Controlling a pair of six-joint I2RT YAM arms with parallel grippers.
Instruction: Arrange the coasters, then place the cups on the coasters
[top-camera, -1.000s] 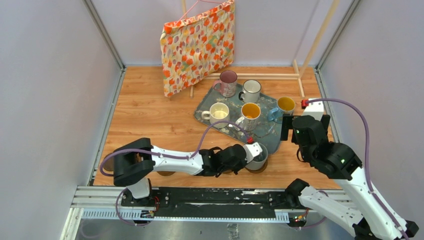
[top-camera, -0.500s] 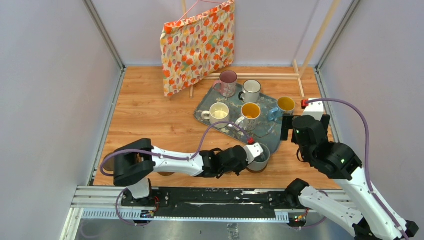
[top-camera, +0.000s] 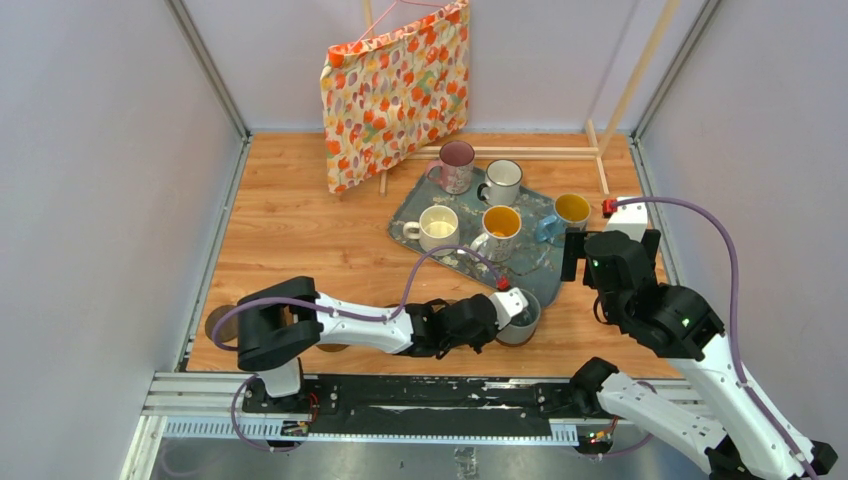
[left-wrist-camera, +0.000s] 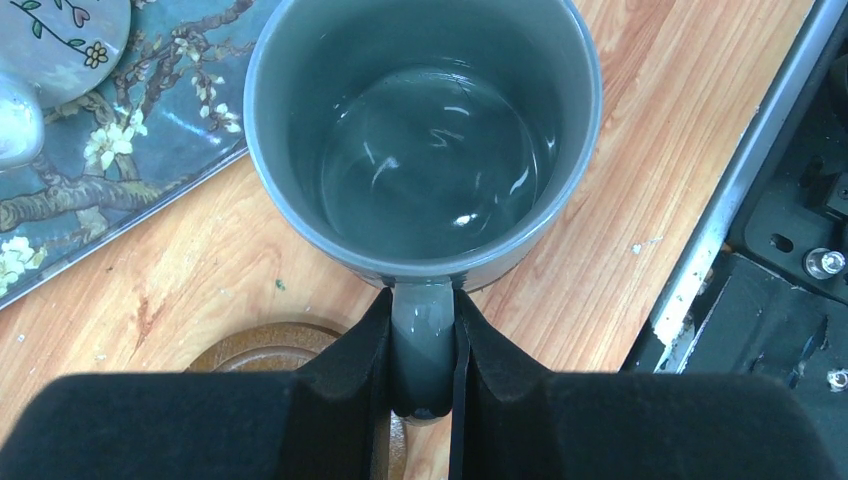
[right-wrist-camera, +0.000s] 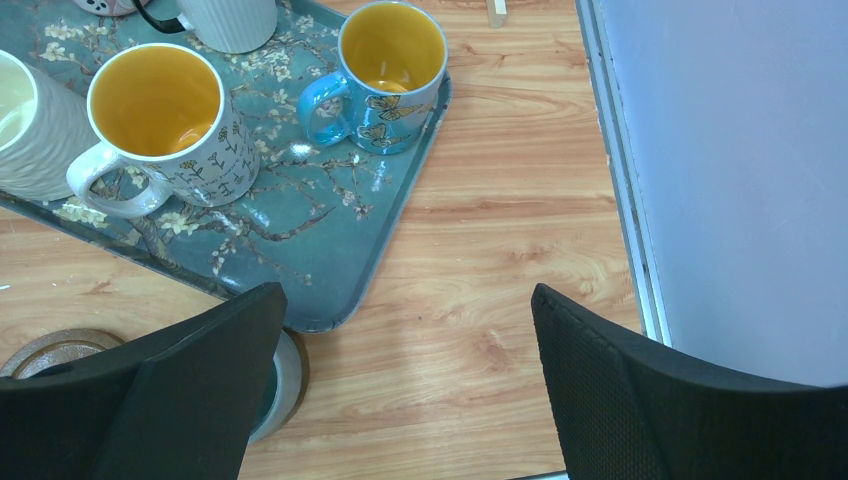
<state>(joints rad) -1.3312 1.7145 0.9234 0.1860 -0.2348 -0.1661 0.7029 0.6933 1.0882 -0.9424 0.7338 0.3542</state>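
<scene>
My left gripper (left-wrist-camera: 424, 312) (top-camera: 503, 304) is shut on the handle of the grey cup (left-wrist-camera: 420, 130) (top-camera: 521, 317), which stands upright near the table's front edge, just off the tray's near corner. In the right wrist view a brown coaster rim (right-wrist-camera: 297, 368) shows under this cup (right-wrist-camera: 272, 388). Another coaster (left-wrist-camera: 262, 347) (right-wrist-camera: 52, 350) lies just left of it, under my fingers. More coasters (top-camera: 220, 323) lie along the front edge at left, partly under the arm. My right gripper (right-wrist-camera: 410, 385) (top-camera: 585, 262) hovers open over bare wood to the right.
The blue-grey floral tray (top-camera: 540, 277) (right-wrist-camera: 330, 255) holds a pink cup (top-camera: 456, 165), a white dark-rimmed cup (top-camera: 502, 182), a cream cup (top-camera: 436, 225), a yellow-inside white cup (top-camera: 499, 230) and a blue-handled cup (top-camera: 568, 212). A floral cloth bag (top-camera: 395, 90) stands behind. The metal rail runs along the front.
My left arm has slid a little to the right, still gripping the grey cup, and the coaster at far left shows more. The right arm has not moved.
</scene>
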